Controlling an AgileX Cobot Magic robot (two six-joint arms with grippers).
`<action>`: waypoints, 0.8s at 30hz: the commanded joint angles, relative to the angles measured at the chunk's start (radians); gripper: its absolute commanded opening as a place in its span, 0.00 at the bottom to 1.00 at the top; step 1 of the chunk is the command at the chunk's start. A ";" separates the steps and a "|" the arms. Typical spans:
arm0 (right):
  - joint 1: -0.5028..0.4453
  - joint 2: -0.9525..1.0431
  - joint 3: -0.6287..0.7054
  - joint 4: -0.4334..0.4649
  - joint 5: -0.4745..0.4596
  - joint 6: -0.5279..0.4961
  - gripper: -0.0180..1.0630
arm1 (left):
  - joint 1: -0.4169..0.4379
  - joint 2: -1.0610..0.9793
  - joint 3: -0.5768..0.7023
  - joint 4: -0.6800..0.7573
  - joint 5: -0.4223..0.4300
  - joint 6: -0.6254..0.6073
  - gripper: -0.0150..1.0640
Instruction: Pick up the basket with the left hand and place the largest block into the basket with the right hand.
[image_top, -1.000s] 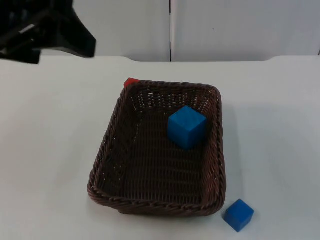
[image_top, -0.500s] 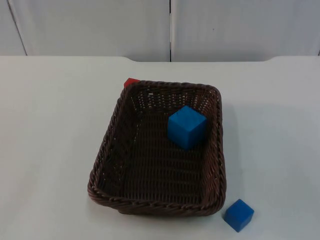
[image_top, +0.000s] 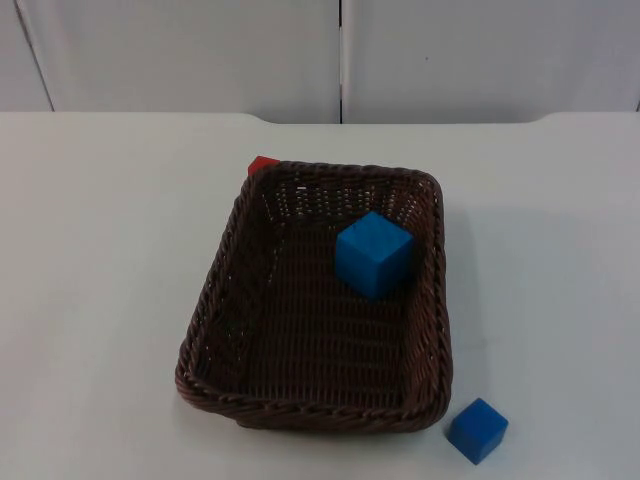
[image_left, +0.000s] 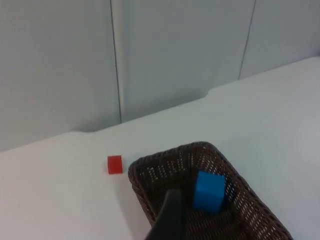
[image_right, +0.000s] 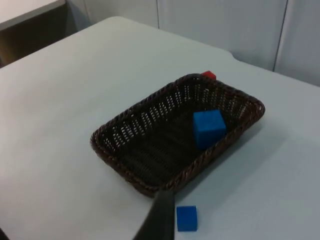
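We see the basket (image_top: 318, 300) resting on the white table (image_top: 100, 300), with the large blue block (image_top: 373, 253) lying inside it against the right wall toward the far end, so we judge the placing done. A small blue block (image_top: 477, 430) sits just outside the basket's near right corner, a red block (image_top: 262, 164) just behind its far left corner. Both arms wait high above, looking down on the basket; we cannot tell whether the left gripper (image_left: 169, 220) or right gripper (image_right: 159, 217) is open or closed.

Large blue block (image_right: 208, 128) lies inside basket (image_right: 125, 160).
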 joint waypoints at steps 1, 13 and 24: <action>0.004 -0.054 0.002 0.006 0.056 0.003 0.74 | -0.007 -0.053 0.005 0.021 0.041 0.003 0.72; 0.004 -0.164 0.002 0.008 0.234 -0.001 0.74 | -0.007 -0.199 0.123 0.027 0.078 -0.026 0.72; 0.004 -0.164 0.050 0.062 0.230 -0.096 0.74 | -0.005 -0.333 0.141 0.134 0.136 -0.178 0.72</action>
